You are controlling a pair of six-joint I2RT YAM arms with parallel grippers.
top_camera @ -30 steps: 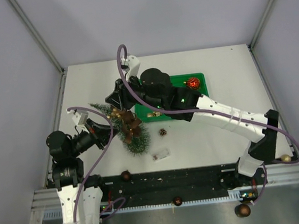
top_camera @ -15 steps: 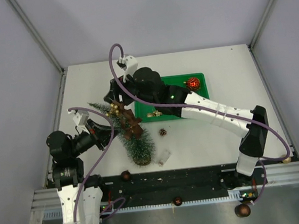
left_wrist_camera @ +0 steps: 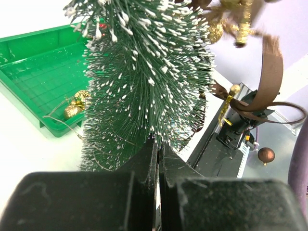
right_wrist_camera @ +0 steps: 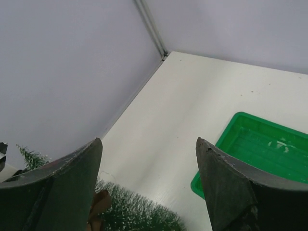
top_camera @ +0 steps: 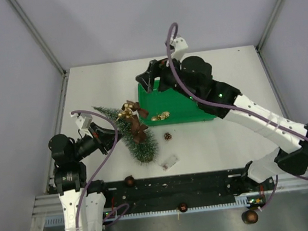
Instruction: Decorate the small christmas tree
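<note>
This is a robot test cell in a laboratory, not a home. A white tabletop [top_camera: 228, 141] is closed in on three sides by plain grey panels [top_camera: 149, 16] held in aluminium profiles [top_camera: 37, 37]. The left arm [top_camera: 64, 152] and the right arm [top_camera: 259, 121], with purple cables [top_camera: 167, 45], are bolted to a black rail [top_camera: 205, 183] at the near edge.

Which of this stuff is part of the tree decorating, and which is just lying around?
In the job: small christmas tree, gripped by left gripper; brown bow on it; gold ornament in green tray; right gripper, open.
Lying about, likely: pinecone, clear packet, brown bauble by the front rail.
</note>
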